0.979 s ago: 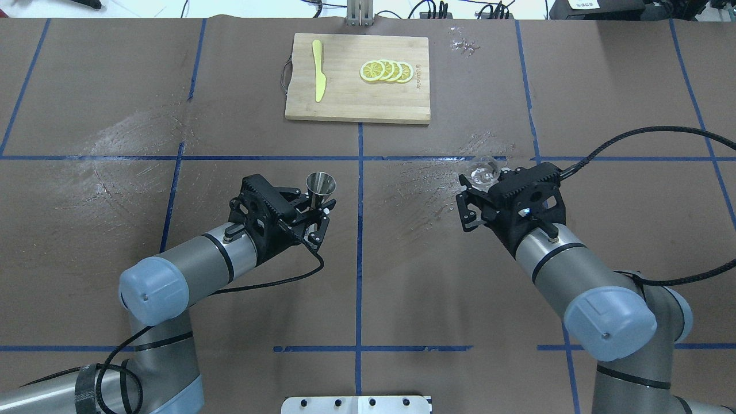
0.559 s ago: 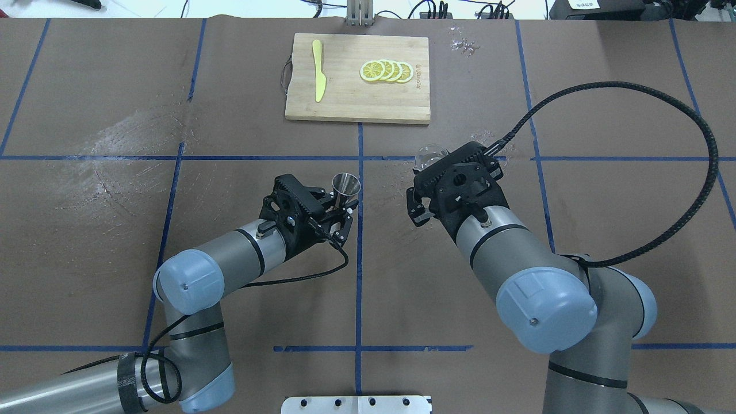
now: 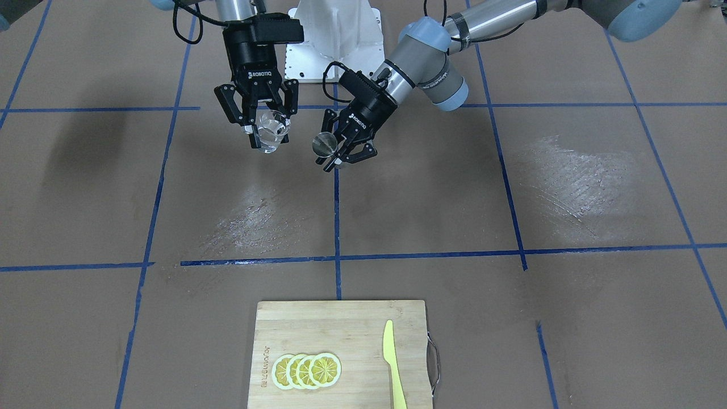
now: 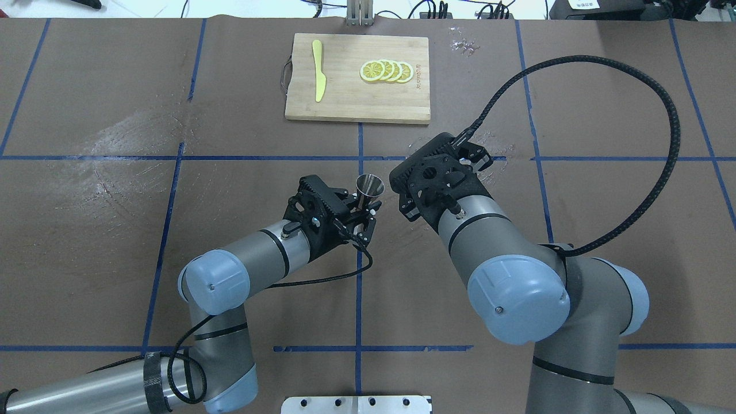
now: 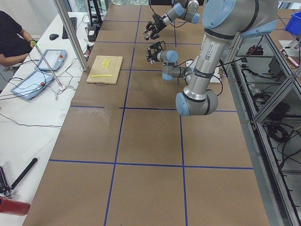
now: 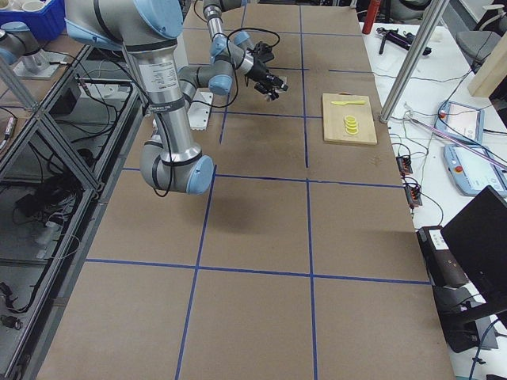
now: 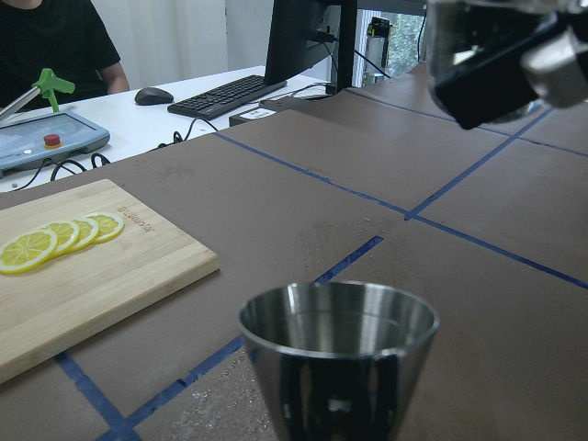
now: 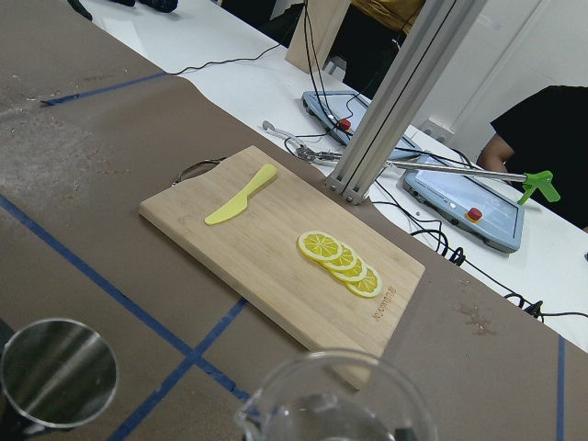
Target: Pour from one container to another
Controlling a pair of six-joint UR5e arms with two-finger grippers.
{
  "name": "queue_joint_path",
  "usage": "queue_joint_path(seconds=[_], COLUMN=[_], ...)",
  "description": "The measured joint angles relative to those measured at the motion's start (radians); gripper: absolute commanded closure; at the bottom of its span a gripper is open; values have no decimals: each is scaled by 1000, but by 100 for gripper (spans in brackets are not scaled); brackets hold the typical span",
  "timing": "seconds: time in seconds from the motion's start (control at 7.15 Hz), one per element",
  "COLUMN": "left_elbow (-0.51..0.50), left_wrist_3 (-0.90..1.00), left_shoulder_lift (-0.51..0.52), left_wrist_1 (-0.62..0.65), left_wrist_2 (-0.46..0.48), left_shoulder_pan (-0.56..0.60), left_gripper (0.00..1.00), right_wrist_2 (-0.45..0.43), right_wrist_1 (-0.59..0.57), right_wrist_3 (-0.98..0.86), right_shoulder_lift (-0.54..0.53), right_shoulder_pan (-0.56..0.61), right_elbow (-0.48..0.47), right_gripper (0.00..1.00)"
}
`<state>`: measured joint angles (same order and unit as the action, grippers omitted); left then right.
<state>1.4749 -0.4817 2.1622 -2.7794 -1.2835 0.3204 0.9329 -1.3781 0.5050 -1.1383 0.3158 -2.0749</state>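
The steel cup (image 4: pixel 369 186) and glass pitcher (image 3: pixel 271 130) have been carried inward and now hang close together.

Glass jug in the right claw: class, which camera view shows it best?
Exterior front-facing: the whole glass jug shows, gripped in the right claw. The right wrist-mounted view shows only its rim; overhead, the arm hides it; side views make it tiny.

On my right wrist feed I see the rim of the glass (image 8: pixel 335 409) along the bottom edge (its body is cut off). The steel cup (image 8: pixel 58 372) shows lower left, mouth up, apart from it. Beyond lies the board (image 8: pixel 266 248), knife (image 8: pixel 241 196) left, lemon slices (image 8: pixel 342 261) right.
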Motion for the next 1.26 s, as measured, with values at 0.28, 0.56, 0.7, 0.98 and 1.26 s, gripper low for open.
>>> queue_joint_path(seconds=[0.28,0.56,0.7,0.98,1.26], left_elbow=[-2,-2,-3,-6,-7], left_wrist_3=[0,1,1,2,2], left_shoulder_lift=[10,19,24,30,32], left_wrist_1=[-1,-1,-1,-2,-2], left_wrist_2=[1,4,5,6,7], left_shoulder_pan=[-14,-30,-32,-33,-34], left_gripper=[100,100,100,100,100], right_wrist_2=[-1,-2,-1,1,1], right_wrist_1=[-2,-2,-3,-3,-4], right_wrist_3=[-45,-89,-113,-160,-180], right_shoulder_lift=[2,3,4,5,5], right_shoulder_pan=[19,25,25,20,-1], right_elbow=[4,11,12,10,9], right_gripper=[100,100,100,100,100])
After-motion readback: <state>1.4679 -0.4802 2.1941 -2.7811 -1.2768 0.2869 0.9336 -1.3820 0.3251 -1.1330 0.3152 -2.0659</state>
